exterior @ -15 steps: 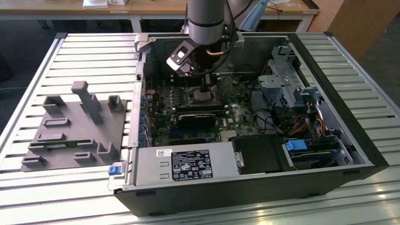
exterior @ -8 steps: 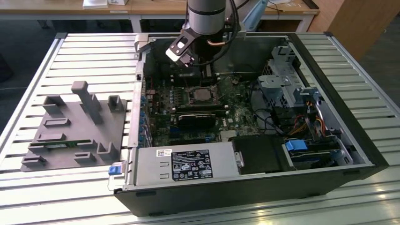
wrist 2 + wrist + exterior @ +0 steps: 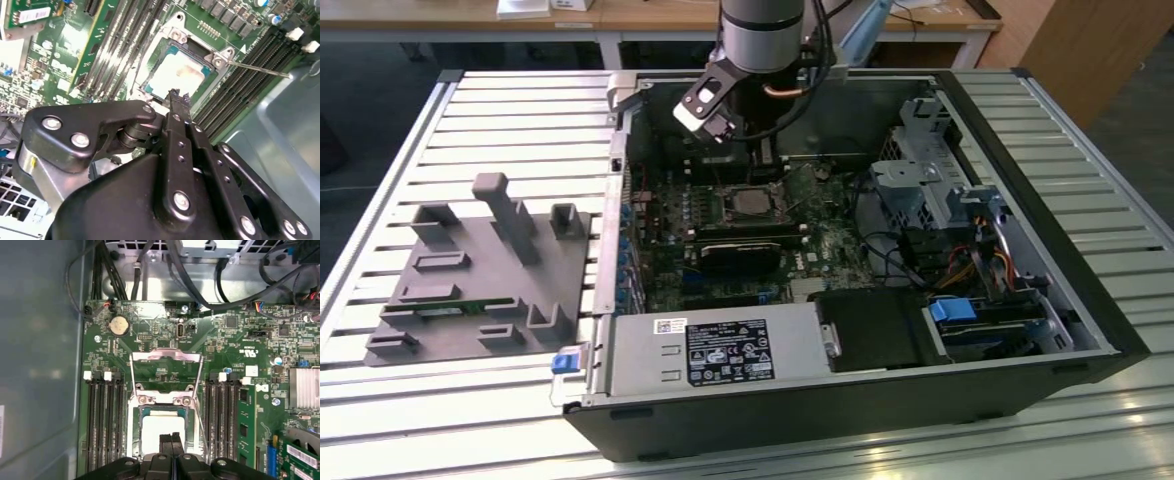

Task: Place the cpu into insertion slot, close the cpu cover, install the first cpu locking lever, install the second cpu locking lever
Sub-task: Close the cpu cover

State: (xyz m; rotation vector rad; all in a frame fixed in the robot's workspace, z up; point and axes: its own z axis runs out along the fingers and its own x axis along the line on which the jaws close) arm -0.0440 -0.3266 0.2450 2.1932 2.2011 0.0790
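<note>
Directly above the insertion slot [image 3: 133, 432], the gripper [image 3: 171, 441] hangs with its tips pointing down at the socket. The jaws stand together: in the first wrist view the two fingertips [image 3: 166, 440] meet along a thin seam, and nothing is seen clamped between them. The cpu [image 3: 154, 426] lies flat inside the insertion slot, silvery face up and square to the metal rim. The joined tips sit over the cpu's face, near the middle of the edge nearest the gripper; whether they touch that face cannot be told. In the second wrist view the tips likewise overlap the near edge of the cpu, with the rest of its face exposed beyond them. The cpu cover [image 3: 165, 356] stands raised off the insertion slot on the side away from the gripper, and the green circuit board [image 3: 150, 335] shows through its square window. Long black memory slots [image 3: 102, 425] flank the insertion slot on two opposite sides. In the second wrist view a thin metal rod [image 3: 260, 69] reaches out from one corner of the insertion slot and passes over the adjacent memory slots. In the exterior view the arm [image 3: 761, 40] descends into the open computer case [image 3: 1107, 300], which lies on a slatted table [image 3: 494, 100], and the insertion slot sits just beside the gripper's lower end.
</note>
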